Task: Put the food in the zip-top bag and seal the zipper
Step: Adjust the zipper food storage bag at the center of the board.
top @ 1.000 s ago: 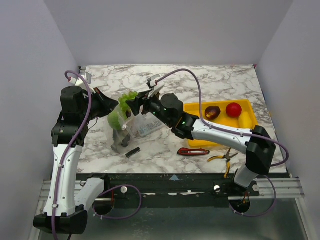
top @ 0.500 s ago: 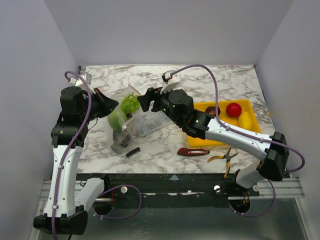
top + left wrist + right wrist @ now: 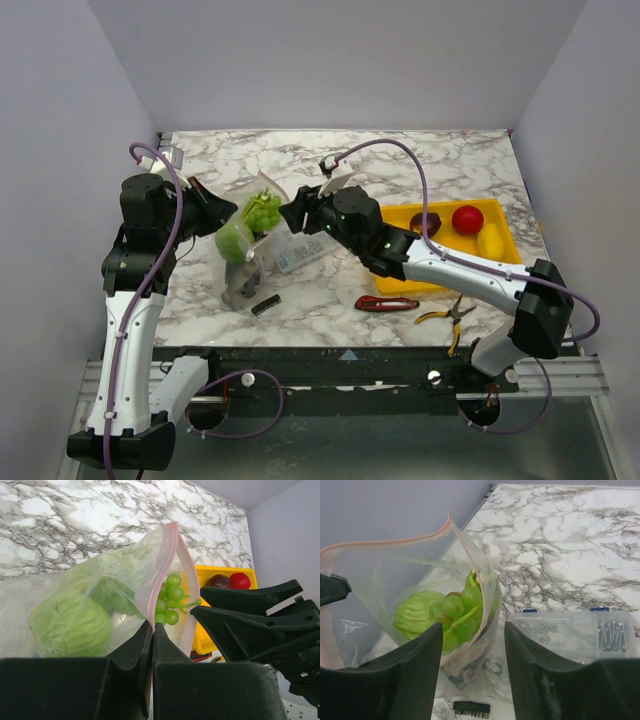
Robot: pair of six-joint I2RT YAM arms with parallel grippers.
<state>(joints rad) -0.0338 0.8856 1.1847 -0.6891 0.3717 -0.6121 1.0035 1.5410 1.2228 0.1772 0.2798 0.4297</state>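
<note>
The left gripper (image 3: 152, 625) pinches the zip-top bag (image 3: 380, 570) by its rim; grapes (image 3: 460, 607) and cabbage (image 3: 415, 614) sit inside. The right gripper (image 3: 472, 627), jaws wide and empty beside the bag, should go back to the bag next, I'd say.

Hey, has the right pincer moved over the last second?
Yes. The open right pincer has backed off rightward from the clear zip-top plastic bag, toward the fixed yellow plastic tray.

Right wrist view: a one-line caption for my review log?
Open right end effector facing the clear zip-top plastic bag, mouth unsealed, with green toy grapes and a green toy cabbage inside.
</note>
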